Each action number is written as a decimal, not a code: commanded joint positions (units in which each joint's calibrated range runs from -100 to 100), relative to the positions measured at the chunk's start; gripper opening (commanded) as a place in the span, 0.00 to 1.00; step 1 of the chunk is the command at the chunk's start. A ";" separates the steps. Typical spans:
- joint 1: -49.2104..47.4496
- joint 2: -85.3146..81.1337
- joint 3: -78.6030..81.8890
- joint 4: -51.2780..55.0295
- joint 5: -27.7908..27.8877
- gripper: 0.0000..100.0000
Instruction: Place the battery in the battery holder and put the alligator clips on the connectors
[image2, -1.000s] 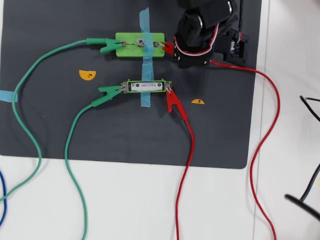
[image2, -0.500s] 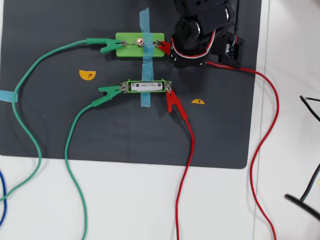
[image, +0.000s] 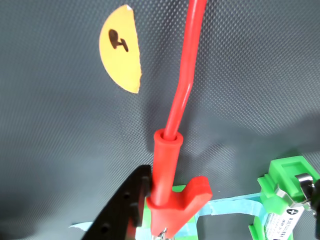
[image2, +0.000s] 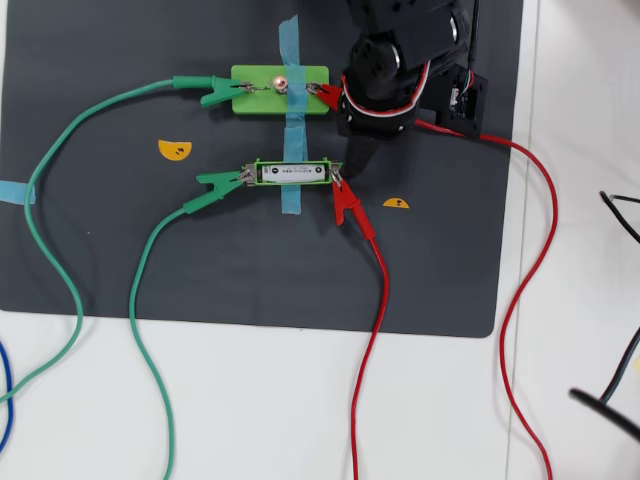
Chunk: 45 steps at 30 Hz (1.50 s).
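Note:
The battery (image2: 293, 173) lies in the bright-green battery holder (image2: 330, 165); the wrist view shows the holder's end (image: 282, 172), its metal tab (image: 302, 180) and the battery (image: 286, 222). One red alligator clip (image2: 325, 95) sits at the right end of the light-green block (image2: 255, 90). In the wrist view this clip (image: 167, 170) has its lever sticking out. My gripper (image2: 345, 138) is open around it, with one black finger (image: 125, 210) against the sleeve. A second red clip (image2: 346, 200) bites the holder's right end. Green clips (image2: 215, 92) (image2: 215, 185) sit on both left ends.
Blue tape (image2: 291, 130) holds block and holder to the dark mat. Yellow half-round marks (image2: 175, 150) (image2: 396, 203) lie on the mat, and the wrist view shows one (image: 120, 47). Red and green wires trail over the white table (image2: 300, 420). My arm covers the mat's upper right.

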 joint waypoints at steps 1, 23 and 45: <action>1.10 -0.13 -0.34 0.10 -0.17 0.34; 3.73 -28.97 2.38 11.02 5.98 0.33; 21.70 -75.00 35.89 2.42 14.53 0.20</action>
